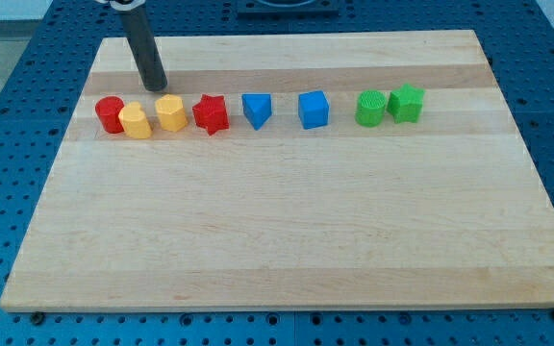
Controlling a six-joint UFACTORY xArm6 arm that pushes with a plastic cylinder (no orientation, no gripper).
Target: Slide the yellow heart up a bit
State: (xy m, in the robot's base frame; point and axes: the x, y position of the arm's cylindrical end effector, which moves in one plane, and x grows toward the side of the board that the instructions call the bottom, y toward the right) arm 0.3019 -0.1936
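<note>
Camera view: my tip, bare rod with no pincer, holding nothing, stands at one o'clock of yellow heart, wrongly placed for pushing it up.

The pale wooden board shows light tan grain with a slightly darker band across its upper part. In a row in the upper half sit 8 small plastic blocks: red cylinder, yellow heart, orange-yellow hexagon-like block, red star, blue triangular block, blue cube, green cylinder, green star. My tip, upper left, is dark grey. The surrounding blue table carries a dotted hole pattern.
</note>
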